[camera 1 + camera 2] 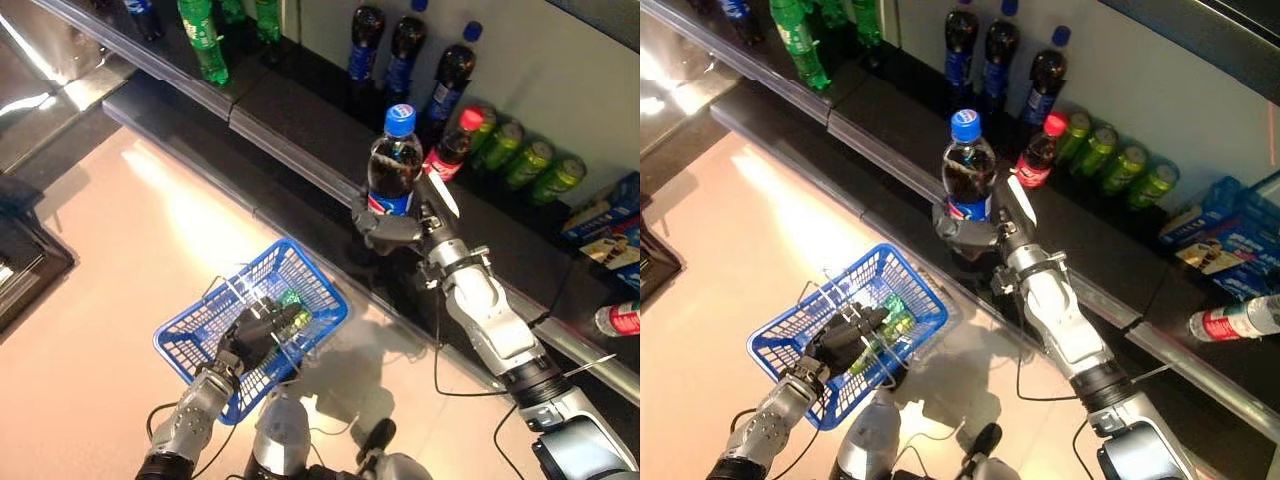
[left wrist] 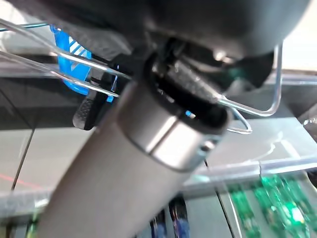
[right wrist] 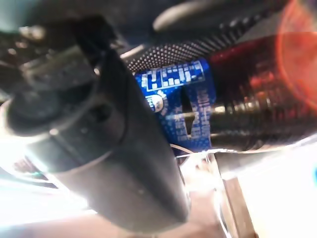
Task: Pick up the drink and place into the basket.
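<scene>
The dark cola bottle with a blue cap and blue label [image 1: 394,160] stands upright in the right hand [image 1: 385,226], whose fingers curl round its lower body, held above the dark shelf edge [image 1: 300,160]. Below it over the floor, the blue wire-handled plastic basket [image 1: 200,335] hangs from the left hand [image 1: 250,335], fingers closed on its handles, a green item [image 1: 290,300] inside.

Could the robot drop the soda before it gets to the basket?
Maybe. The right hand grips only the bottom of the tall cola bottle, so it could tip. The blue basket hangs from the left hand well off to the side, so the drop could miss. A green bottle already lies inside.
</scene>
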